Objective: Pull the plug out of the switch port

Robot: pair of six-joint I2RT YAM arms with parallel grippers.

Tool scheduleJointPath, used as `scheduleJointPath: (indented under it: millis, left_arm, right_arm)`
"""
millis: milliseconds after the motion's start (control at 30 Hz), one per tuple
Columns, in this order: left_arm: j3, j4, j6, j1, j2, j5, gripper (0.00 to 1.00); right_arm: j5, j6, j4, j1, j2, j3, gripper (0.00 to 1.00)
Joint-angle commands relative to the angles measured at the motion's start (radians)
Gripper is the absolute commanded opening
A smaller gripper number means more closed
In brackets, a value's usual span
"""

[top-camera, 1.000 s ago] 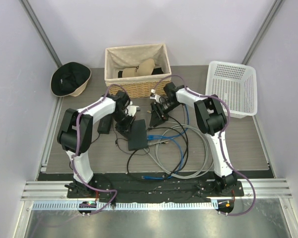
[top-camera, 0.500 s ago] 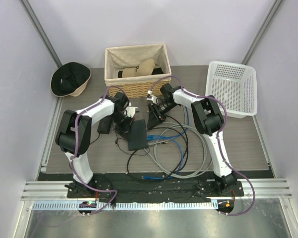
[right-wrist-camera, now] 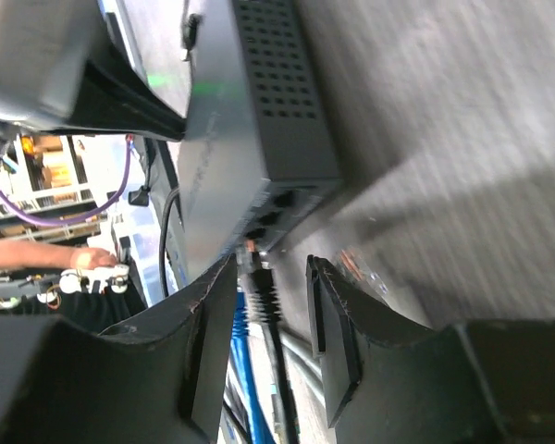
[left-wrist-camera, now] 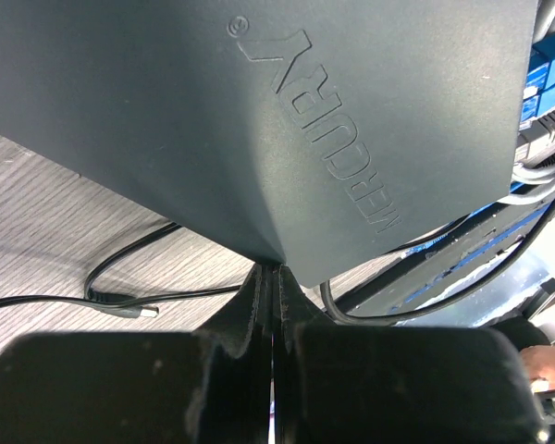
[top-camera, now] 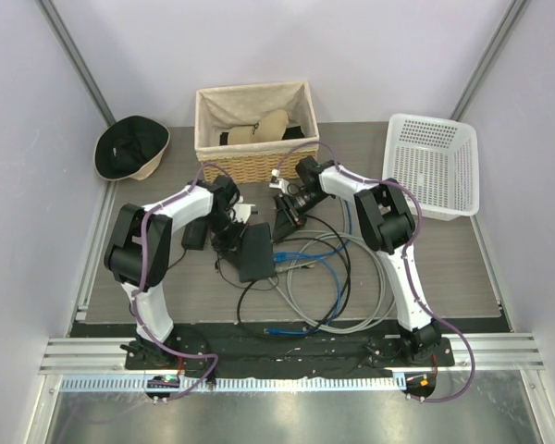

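The right pincer [right-wrist-camera: 271, 277] stands spread, one finger on each side of the black plug [right-wrist-camera: 259, 289], with a gap showing beside the plug. The plug's tip meets a port [right-wrist-camera: 279, 200] in the narrow edge of the switch [right-wrist-camera: 259, 111]; how deep it sits I cannot tell. The left pincer [left-wrist-camera: 270, 296] is pressed together, its tips against a corner of the switch's flat top, where raised letters [left-wrist-camera: 319, 129] read MERCURY with an ® mark. Blue cables [top-camera: 326, 264] and grey cables [top-camera: 370, 296] loop from the port edge toward the arms' bases. A wicker basket [top-camera: 255, 166] stands near behind both pincers. Wood-grain table [right-wrist-camera: 444, 139] lies bare beside the port edge.
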Motion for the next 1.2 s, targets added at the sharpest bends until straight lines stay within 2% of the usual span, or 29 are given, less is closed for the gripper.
scheduleJointPath:
  millis: [0,267,933,1100,1167]
  left_arm:
    - [-0.077,0.184,0.044,-0.019,0.118,-0.174,0.0]
    - [-0.072,0.179,0.043,-0.019,0.129,-0.178,0.0]
    - [-0.066,0.176,0.04,-0.018,0.14,-0.183,0.0]
    - [-0.064,0.176,0.04,-0.019,0.141,-0.183,0.0]
    - [-0.064,0.174,0.04,-0.019,0.144,-0.183,0.0]
  right_arm:
    - [-0.054,-0.061,-0.055,0.01,0.0,0.06,0.45]
    - [-0.069,-0.052,-0.058,-0.001,0.006,0.06,0.46]
    - [-0.026,-0.061,-0.064,0.038,0.02,0.073,0.33]
    - [-0.026,-0.069,-0.065,0.039,0.023,0.077,0.23]
    - [-0.022,-0.069,-0.065,0.041,0.023,0.077,0.17]
